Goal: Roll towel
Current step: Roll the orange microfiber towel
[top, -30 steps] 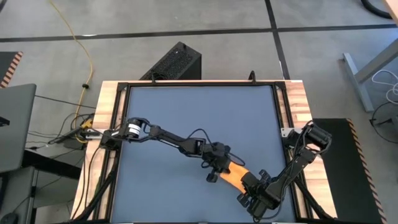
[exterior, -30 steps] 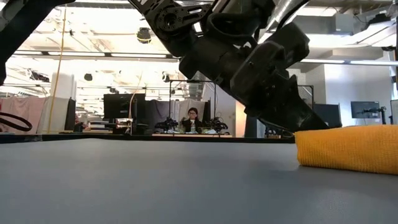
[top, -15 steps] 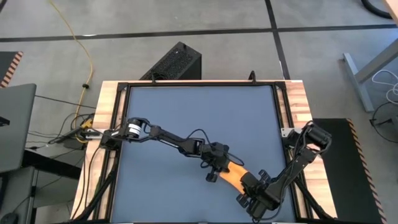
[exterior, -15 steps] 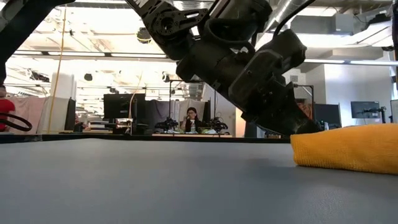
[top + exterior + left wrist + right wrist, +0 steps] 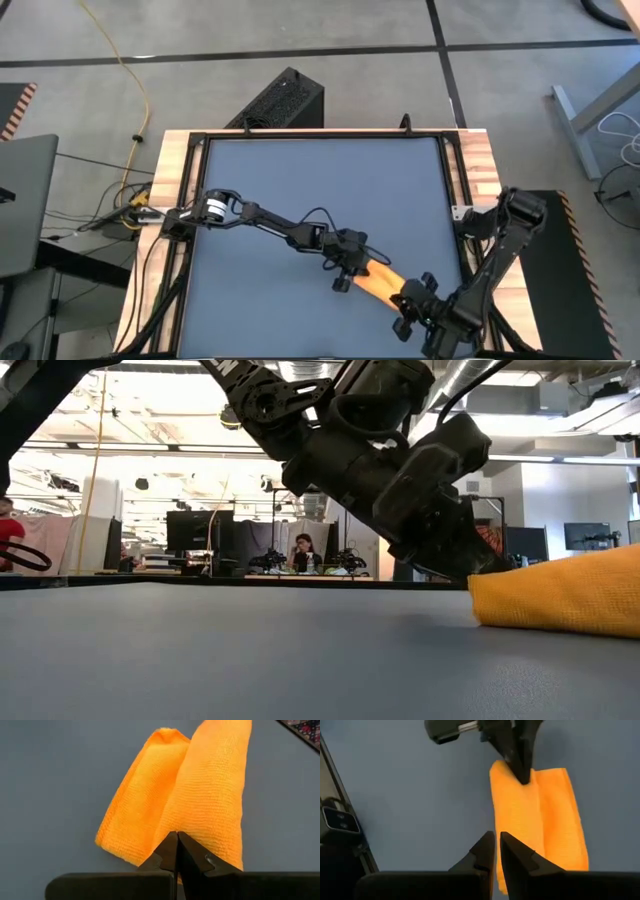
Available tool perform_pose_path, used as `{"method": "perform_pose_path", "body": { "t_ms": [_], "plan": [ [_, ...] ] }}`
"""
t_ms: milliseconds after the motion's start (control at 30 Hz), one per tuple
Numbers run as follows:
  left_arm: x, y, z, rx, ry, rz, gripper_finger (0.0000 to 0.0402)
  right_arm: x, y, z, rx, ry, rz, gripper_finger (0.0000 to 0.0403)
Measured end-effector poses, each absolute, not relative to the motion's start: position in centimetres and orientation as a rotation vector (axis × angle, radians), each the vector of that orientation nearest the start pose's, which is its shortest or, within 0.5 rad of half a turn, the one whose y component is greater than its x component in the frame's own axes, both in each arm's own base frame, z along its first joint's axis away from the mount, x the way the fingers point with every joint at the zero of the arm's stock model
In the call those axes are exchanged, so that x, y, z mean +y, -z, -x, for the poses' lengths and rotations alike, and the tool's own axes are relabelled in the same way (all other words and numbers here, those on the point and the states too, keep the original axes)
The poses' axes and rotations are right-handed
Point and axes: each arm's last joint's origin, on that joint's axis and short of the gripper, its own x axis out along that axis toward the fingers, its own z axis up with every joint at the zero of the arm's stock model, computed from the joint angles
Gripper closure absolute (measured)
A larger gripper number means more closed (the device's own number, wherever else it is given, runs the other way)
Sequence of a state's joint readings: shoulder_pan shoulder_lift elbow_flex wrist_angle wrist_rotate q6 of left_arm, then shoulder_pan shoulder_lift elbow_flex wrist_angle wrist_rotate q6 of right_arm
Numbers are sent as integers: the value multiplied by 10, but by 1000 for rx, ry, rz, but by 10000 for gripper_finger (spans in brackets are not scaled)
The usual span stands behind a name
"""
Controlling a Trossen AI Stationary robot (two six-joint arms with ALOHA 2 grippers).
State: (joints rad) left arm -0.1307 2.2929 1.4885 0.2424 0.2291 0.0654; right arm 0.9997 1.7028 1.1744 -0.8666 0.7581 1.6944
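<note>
The towel [image 5: 381, 284] is a yellow-orange cloth bundled into a short thick roll, lying aslant on the blue tabletop near its near right corner. It also shows as the towel [image 5: 570, 595], [image 5: 200, 795], [image 5: 540, 815] in the other views. My left gripper [image 5: 360, 270] is shut, with its tips at the roll's far-left end. My right gripper [image 5: 408, 306] hovers over the roll's near-right end, its fingers [image 5: 487, 847] a narrow gap apart with nothing between them. My left gripper rests its shut fingertips [image 5: 176, 837] on the towel's far-left end [image 5: 522, 787], at the crease between two thick folds. It comes slanting down from the table's left. The roll lies on the tabletop under them. Whether any cloth is caught between the fingers I cannot tell.
Wooden rails [image 5: 172, 200] and black framing border the blue tabletop [image 5: 320, 190], which is bare to the far side and left of the roll. A black box [image 5: 280, 100] stands on the floor beyond the far edge. People sit far off in the room [image 5: 302, 550].
My right gripper has risen off the towel's near-right end and drawn back toward the table's near right corner, tipping as it went. The towel stays on the table, and its right part stands a little higher than before.
</note>
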Motion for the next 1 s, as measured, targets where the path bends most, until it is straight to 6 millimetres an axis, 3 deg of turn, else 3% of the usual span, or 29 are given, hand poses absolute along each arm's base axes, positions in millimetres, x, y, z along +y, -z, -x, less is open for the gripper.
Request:
{"method": "perform_pose_path", "body": {
  "t_ms": [433,767,1000],
  "plan": [
    [-69,-117,-485,542,364,-35,401,255,-171,-200,839,575,-458,382],
    [-65,-119,-486,532,373,-28,401,249,-158,-194,841,735,-501,381],
    [-50,-158,-488,403,344,10,401,246,-151,-189,870,787,-569,385]
  ]
}}
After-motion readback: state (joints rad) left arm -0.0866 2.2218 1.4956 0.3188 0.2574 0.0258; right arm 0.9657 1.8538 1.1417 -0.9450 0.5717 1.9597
